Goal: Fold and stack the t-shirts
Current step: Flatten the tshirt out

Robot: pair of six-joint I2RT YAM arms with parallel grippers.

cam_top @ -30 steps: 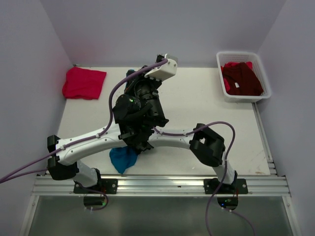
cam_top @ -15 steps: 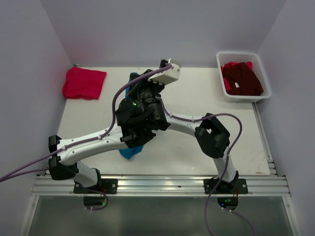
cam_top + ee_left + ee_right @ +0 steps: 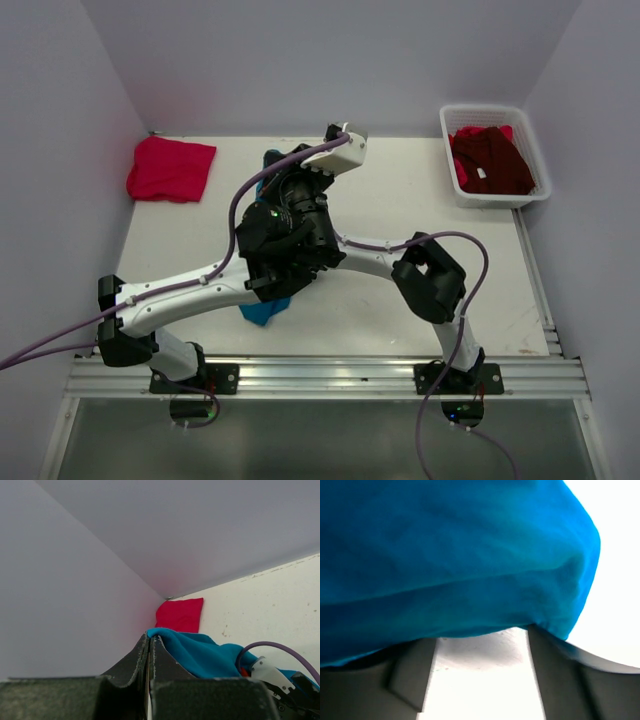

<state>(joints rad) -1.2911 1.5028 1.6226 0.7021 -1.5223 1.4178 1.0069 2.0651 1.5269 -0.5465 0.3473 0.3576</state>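
The teal-blue t-shirt (image 3: 262, 311) hangs stretched between my two crossed arms; a second bit of it shows at the far end of the arms. My left gripper (image 3: 150, 637) is shut on an edge of the teal shirt (image 3: 200, 652) and holds it up, pointing at the far left corner. My right gripper (image 3: 482, 630) has its jaws wide apart, and teal cloth (image 3: 445, 555) drapes over and hides the fingertips. The pinkish-red t-shirt (image 3: 170, 168) lies folded at the far left, also in the left wrist view (image 3: 180, 615). The dark maroon t-shirt (image 3: 492, 160) lies in the basket.
A white mesh basket (image 3: 480, 108) stands at the far right corner of the white table (image 3: 400, 190). Grey walls close in the left, back and right. A purple cable (image 3: 235, 205) loops over the arms. A metal rail runs along the near edge.
My right arm moved toward the far side, drawing the teal shirt away from the near edge; the lump of cloth at the front shrank. Little has moved in the last half second.
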